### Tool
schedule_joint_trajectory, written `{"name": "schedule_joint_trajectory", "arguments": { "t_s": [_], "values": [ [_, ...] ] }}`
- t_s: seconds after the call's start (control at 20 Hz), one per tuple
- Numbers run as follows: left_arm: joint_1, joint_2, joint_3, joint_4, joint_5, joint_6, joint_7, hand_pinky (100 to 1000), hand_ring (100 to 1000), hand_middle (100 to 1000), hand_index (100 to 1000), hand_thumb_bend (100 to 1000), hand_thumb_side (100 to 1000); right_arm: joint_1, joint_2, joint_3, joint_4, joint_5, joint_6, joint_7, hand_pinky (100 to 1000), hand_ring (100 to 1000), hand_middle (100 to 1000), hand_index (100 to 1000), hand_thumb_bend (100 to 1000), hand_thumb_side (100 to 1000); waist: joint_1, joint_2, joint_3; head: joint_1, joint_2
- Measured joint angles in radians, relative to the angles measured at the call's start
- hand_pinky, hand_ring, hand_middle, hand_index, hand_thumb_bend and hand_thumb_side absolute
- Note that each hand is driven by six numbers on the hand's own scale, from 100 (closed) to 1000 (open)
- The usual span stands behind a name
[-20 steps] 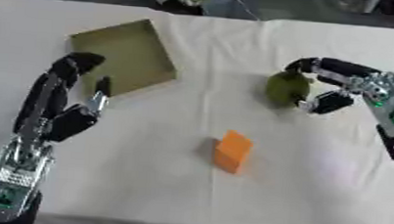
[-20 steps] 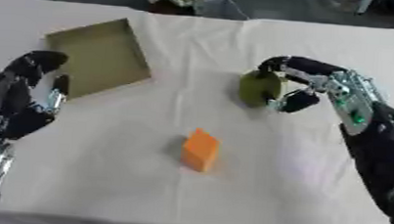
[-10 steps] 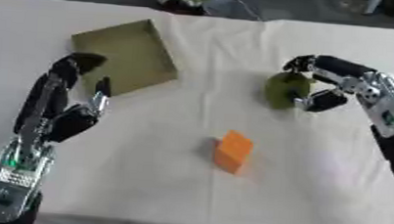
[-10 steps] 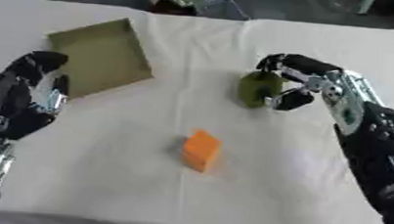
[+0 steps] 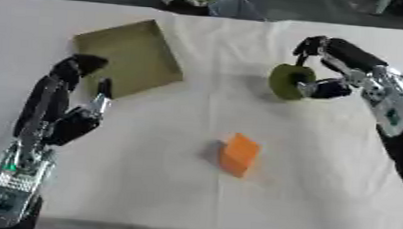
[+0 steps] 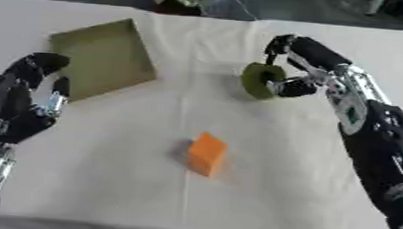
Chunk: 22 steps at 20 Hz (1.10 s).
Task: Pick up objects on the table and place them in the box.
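- The right hand [image 5: 335,69] has its fingers and thumb curled round an olive-green round object [image 5: 287,81], at the right, mid-depth.
- An orange block [image 5: 237,154] lies near the middle of the white table [image 5: 148,183].
- The olive box [image 5: 128,57] sits far left.
- The left hand [image 5: 65,108] rests at the near left, fingers relaxed, holding nothing.

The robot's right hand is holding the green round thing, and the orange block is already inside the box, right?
Not quite. The right hand does hold the green round thing, but the orange block lies on the white tablecloth, apart from the box. The left eye view shows it.
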Motion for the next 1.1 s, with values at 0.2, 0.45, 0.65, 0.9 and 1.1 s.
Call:
{"name": "schedule_joint_trajectory", "arguments": {
  "t_s": [0.2, 0.45, 0.65, 0.9, 1.1],
  "values": [
    [0.0, 0.0, 0.0, 0.0, 0.001, 0.0, 0.0, 915, 823, 711, 762, 146, 291, -0.041, 0.022, 0.005, -0.019, 0.0, -0.007, -0.013, 882, 818, 714, 332, 100, 163, 0.004, 0.0, 0.001, -0.004, 0.0],
    [-0.001, -0.001, -0.002, 0.0, 0.003, -0.001, -0.003, 915, 824, 711, 762, 140, 289, -0.112, 0.069, 0.006, -0.027, 0.008, -0.015, -0.009, 884, 820, 716, 333, 100, 142, 0.011, 0.0, 0.011, -0.013, 0.0],
    [-0.004, -0.001, -0.008, 0.0, 0.006, -0.004, -0.008, 915, 821, 704, 762, 139, 287, -0.167, 0.113, 0.003, -0.022, 0.027, -0.019, -0.005, 886, 819, 715, 333, 100, 129, 0.016, 0.0, 0.029, -0.028, 0.0],
    [-0.012, -0.001, -0.02, 0.0, 0.009, -0.007, -0.019, 910, 818, 698, 763, 135, 288, -0.219, 0.171, -0.013, 0.004, 0.061, -0.017, -0.004, 887, 817, 710, 335, 100, 134, 0.017, 0.006, 0.061, -0.055, 0.0],
    [-0.018, -0.001, -0.029, 0.0, 0.012, -0.009, -0.029, 911, 816, 694, 763, 133, 288, -0.245, 0.225, -0.029, 0.038, 0.096, -0.012, -0.002, 888, 817, 707, 335, 100, 142, 0.016, 0.007, 0.088, -0.082, 0.0]
  ]
}}
